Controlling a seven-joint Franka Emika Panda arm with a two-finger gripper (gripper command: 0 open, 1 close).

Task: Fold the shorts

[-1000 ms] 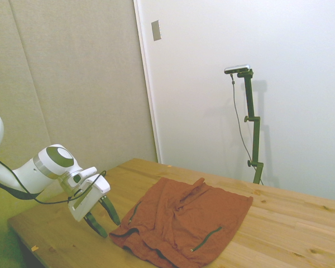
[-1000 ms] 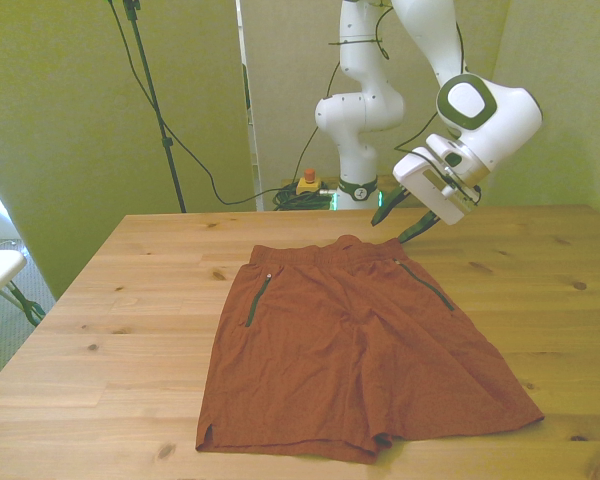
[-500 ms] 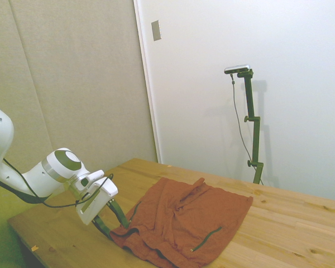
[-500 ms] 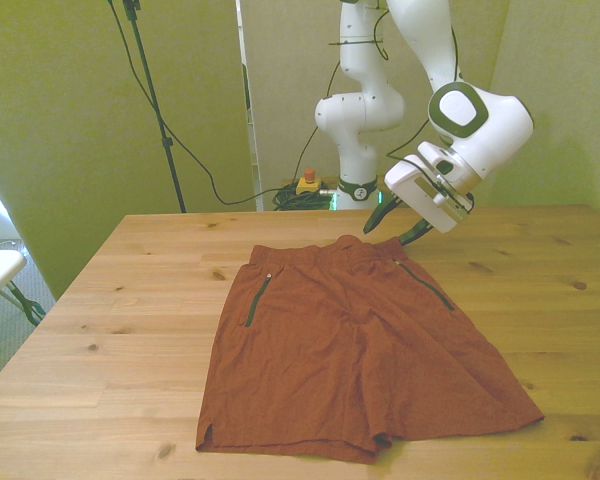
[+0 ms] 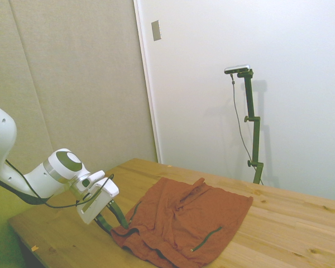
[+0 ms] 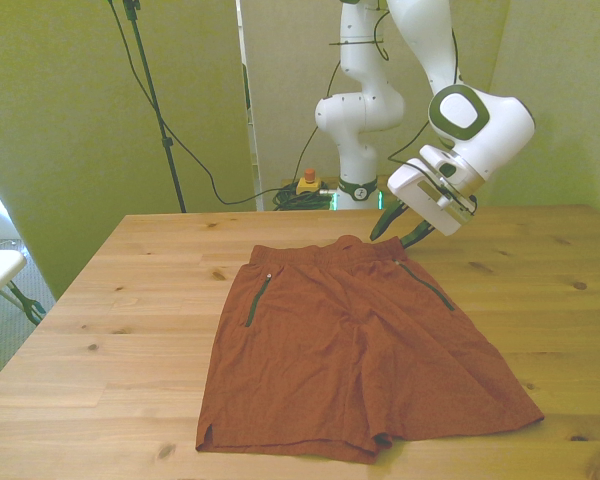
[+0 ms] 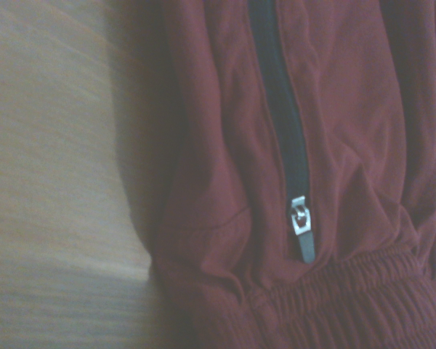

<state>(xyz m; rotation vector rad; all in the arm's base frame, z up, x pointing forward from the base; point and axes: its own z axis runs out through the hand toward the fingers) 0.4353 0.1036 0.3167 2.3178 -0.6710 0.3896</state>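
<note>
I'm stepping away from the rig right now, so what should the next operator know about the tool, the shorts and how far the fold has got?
Tool: open, fingers spread, low at the waistband corner of the shorts on the front view's right. No cloth visibly pinched.
Shorts: spread flat and wrinkled on the wooden table, waistband toward the robot, leg hems toward the near edge in the front view. The wrist view shows a pocket zip and its metal pull just by the elastic waistband.
Done: approach to the corner only; no fold made.
Left: grasp the corner, carry it across, lay it down, finish the fold.
</note>
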